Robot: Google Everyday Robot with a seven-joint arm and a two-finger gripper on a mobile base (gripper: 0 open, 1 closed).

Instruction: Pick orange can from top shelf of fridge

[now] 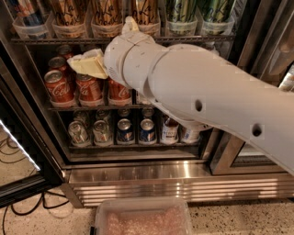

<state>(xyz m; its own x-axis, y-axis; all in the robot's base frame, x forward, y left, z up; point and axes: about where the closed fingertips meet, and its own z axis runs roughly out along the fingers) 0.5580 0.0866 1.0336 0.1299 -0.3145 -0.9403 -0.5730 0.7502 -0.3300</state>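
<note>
Gripper (92,65) sits just below the top shelf (41,41), in front of the red cola cans (57,85); it is open.
The orange can (106,13) stands in a clear tray (106,30) on that shelf, between two like it, with green cans (179,10) to the right. The thick white arm (206,98) reaches in from the right, hiding much of the middle rack of the fridge (138,176).

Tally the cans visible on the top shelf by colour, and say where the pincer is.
Orange cans: 3
Green cans: 2
Dark can: 1
Total: 6
Pincer: just below the top shelf, in front of the red cola cans.
</note>
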